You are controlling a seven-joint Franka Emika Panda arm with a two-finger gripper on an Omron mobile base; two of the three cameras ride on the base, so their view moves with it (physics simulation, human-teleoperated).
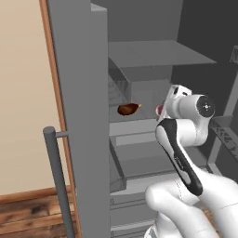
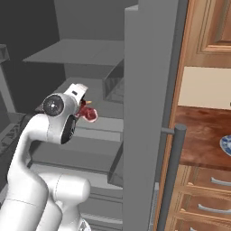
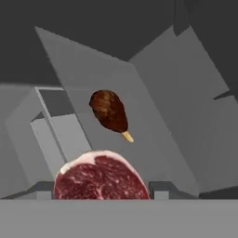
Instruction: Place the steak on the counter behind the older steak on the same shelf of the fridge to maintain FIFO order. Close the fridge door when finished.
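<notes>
Here, in the hand view, we carry the steak (image 3: 101,175) clamped between the finger tips of our gripper (image 3: 102,190) at the bottom centre of the frame, while the older steak (image 3: 109,110) lies just above it in the picture, farther in on the grey shelf (image 3: 153,139), its long axis running from upper left to lower right. In the left base view the older steak (image 1: 128,109) sits left of centre inside the open fridge (image 1: 79,93), with our load peeking out beside the wrist just right of centre. By our judgement the pink slab must pass over or around the dark lump to land behind it.
</notes>
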